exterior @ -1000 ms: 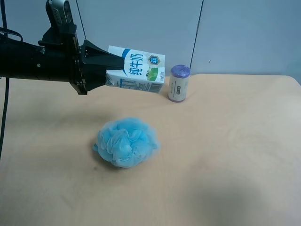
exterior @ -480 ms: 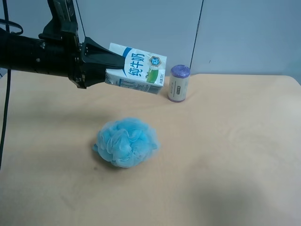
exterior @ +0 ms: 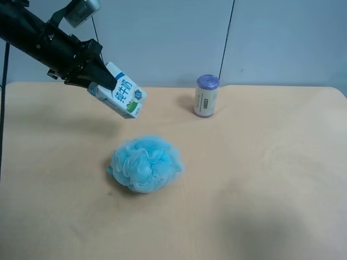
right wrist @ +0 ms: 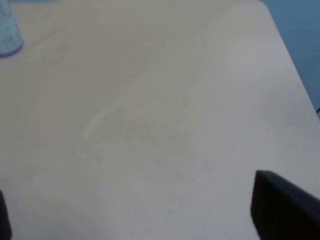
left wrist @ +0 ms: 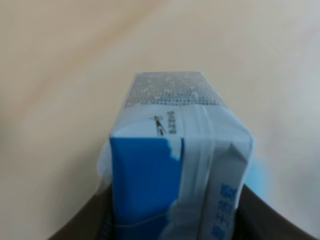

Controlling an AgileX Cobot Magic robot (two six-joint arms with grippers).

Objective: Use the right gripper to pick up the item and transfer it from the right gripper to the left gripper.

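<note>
Two grippers report differently. My left gripper (exterior: 102,85) is clamped on one end of the milk carton (exterior: 121,97), and its wrist camera shows dark fingers (left wrist: 80,225) pressed against both sides of the box. The carton hangs in the air, tilted, behind the blue bath pouf (exterior: 145,162) and toward the exterior view's left, with its free end angled down toward the pouf but well apart from it. My right gripper (right wrist: 145,220) is spread wide, with nothing but bare table (exterior: 271,179) between its fingertips (right wrist: 285,210); that same view shows the table's edge and a rounded corner. A purple-capped cylinder (exterior: 206,96) stands upright behind the pouf toward the exterior view's right, close to the table's far edge and well apart from both the pouf and the carton. On the pouf's near side and off to the exterior view's right, I see open tabletop all the way to the edges.
</note>
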